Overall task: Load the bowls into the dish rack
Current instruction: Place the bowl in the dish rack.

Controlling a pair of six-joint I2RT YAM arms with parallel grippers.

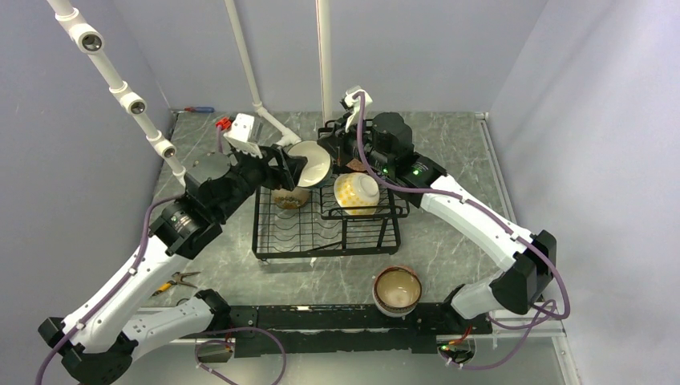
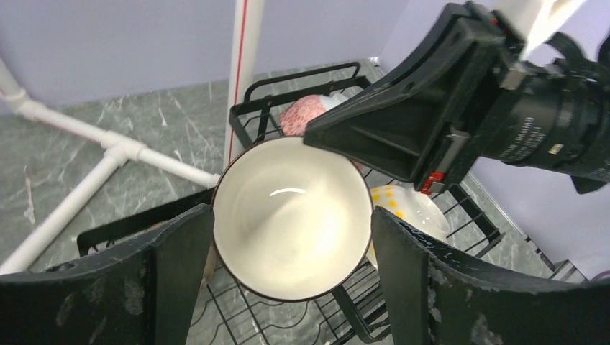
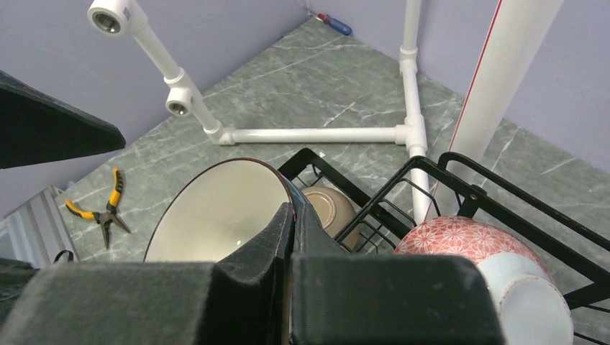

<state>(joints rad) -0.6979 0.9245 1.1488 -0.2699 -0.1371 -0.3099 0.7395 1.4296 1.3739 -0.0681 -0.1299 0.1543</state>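
A cream bowl with a dark rim (image 1: pixel 311 163) hangs tilted above the back of the black wire dish rack (image 1: pixel 321 241). My left gripper (image 2: pixel 291 223) is opening beside it. My right gripper (image 3: pixel 291 215) is shut on its rim (image 3: pixel 216 208). A yellow-dotted bowl (image 1: pixel 357 194) lies in the raised basket, with a pink-patterned bowl (image 3: pixel 467 241) behind it. A beige bowl (image 3: pixel 327 208) lies upturned in the lower tray. A brown-rimmed bowl (image 1: pixel 397 289) stands on the table in front of the rack.
A white pipe frame (image 1: pixel 128 96) runs up the left and along the back (image 3: pixel 316 134). A red-striped white pole (image 1: pixel 325 56) stands just behind the rack. Yellow-handled pliers (image 1: pixel 180 281) lie at the front left. A screwdriver (image 1: pixel 200 109) lies at the back wall.
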